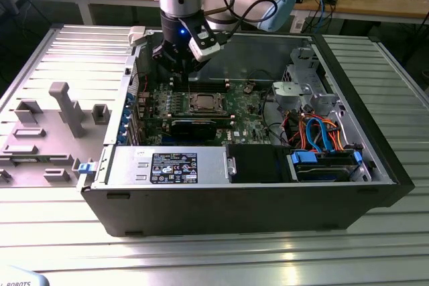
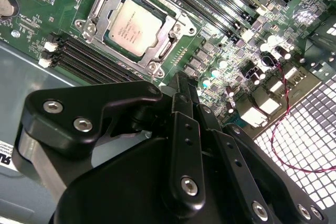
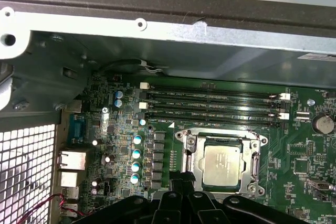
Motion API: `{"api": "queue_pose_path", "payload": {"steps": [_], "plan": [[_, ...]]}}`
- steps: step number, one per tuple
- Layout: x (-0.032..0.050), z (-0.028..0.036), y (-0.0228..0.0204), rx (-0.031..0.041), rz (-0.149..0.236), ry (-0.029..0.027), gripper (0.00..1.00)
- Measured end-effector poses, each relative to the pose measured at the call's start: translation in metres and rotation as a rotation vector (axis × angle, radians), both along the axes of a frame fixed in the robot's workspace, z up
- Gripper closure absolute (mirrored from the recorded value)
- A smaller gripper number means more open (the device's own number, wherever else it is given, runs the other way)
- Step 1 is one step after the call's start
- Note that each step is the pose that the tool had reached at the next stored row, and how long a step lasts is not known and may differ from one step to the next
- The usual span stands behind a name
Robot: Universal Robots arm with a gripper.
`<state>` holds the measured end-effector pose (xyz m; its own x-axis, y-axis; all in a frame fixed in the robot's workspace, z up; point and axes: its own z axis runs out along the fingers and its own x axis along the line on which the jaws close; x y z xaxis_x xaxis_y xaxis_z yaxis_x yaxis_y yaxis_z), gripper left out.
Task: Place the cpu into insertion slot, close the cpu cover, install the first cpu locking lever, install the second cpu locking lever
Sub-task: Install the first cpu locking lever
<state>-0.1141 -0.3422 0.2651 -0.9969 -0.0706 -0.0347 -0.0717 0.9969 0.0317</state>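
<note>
The cpu (image 2: 128, 27) (image 3: 221, 167), a silver-grey square chip, lies flat in the insertion slot (image 1: 203, 103) on the green motherboard. The cpu cover (image 2: 169, 39) (image 3: 190, 165), a silver frame, lies down around the chip's edges. One thin metal lever stands raised at the socket's left side; whether the other is latched I cannot tell. My black gripper (image 1: 175, 75) (image 2: 181, 80) (image 3: 182, 183) hangs just above the board beside the socket, toward the exterior view's left. It is shut with nothing between its fingers.
Long black memory slots (image 3: 210, 106) run beside the socket. The open computer case (image 1: 375, 145) walls in the board, with a drive cage and coloured cables (image 1: 322, 135) at the exterior view's right. A black card (image 1: 194, 127) stands in front of the socket. A grey fixture (image 1: 64, 108) sits outside the case.
</note>
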Motion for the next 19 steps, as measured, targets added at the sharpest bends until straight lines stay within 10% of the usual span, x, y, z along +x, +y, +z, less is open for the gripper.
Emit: {"api": "queue_pose_path", "payload": {"steps": [8, 19], "plan": [[-0.0048, 0.0, 0.0003, -0.0002, 0.0, 0.0001, 0.89], [-0.0061, 0.0, 0.015, 0.0, -0.001, -0.0001, 0.89]]}}
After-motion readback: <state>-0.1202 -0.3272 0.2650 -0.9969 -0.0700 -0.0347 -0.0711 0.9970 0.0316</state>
